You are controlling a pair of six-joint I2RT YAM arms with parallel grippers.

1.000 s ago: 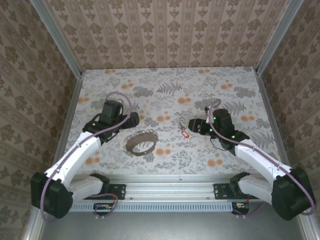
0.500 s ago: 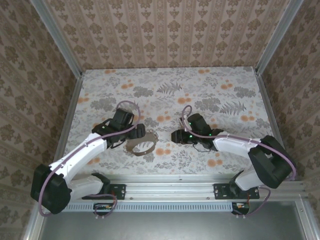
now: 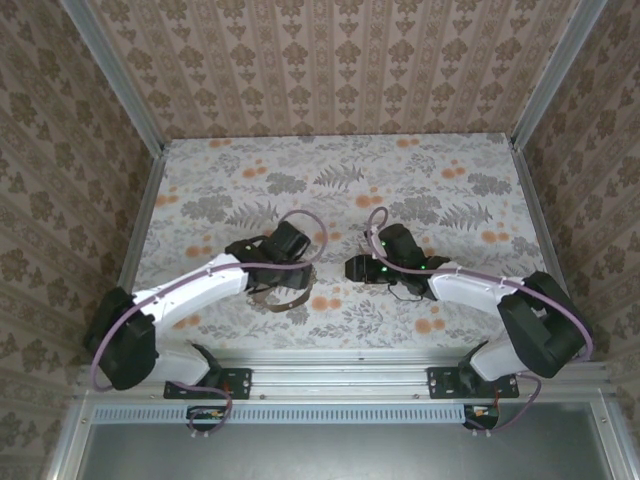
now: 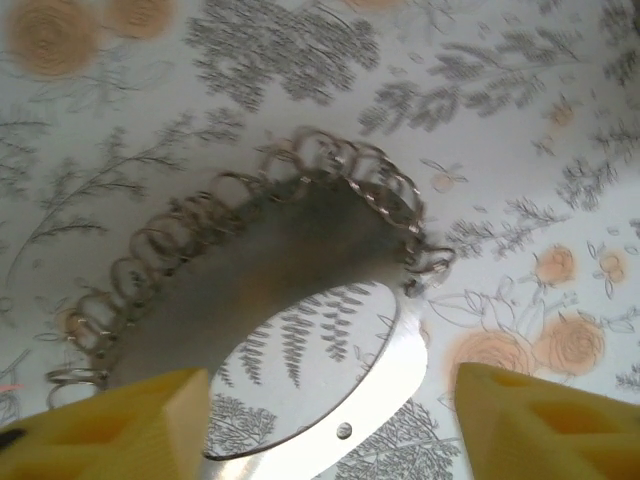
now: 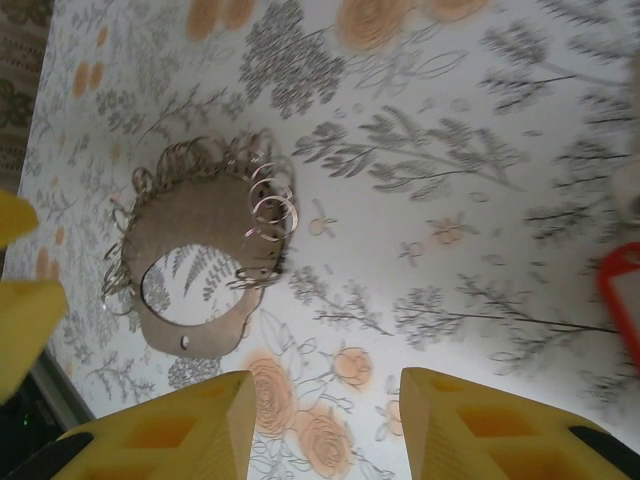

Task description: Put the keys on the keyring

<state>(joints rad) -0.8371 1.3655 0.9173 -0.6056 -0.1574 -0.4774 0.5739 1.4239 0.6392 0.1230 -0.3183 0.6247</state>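
Observation:
The keyring (image 4: 270, 260) is a flat grey-brown hoop with several small wire rings along its outer edge, lying on the floral table. My left gripper (image 4: 330, 388) is open just above it, the hoop's near rim between the yellow fingers. From the top, the left gripper (image 3: 288, 268) covers most of the keyring (image 3: 285, 303). My right gripper (image 3: 355, 268) sits to the ring's right. In the right wrist view the right gripper (image 5: 325, 400) is open over bare table, the keyring (image 5: 190, 210) lies farther off, and the key's red head (image 5: 622, 300) shows at the right edge.
The patterned table (image 3: 340, 180) is walled in by patterned panels on three sides. The left gripper's yellow fingers (image 5: 25, 310) show at the left edge of the right wrist view. A metal rail (image 3: 330, 375) runs along the near edge.
The left gripper has moved right and now hangs over the keyring. The right gripper swung left over the key's spot a second ago and has since barely moved.

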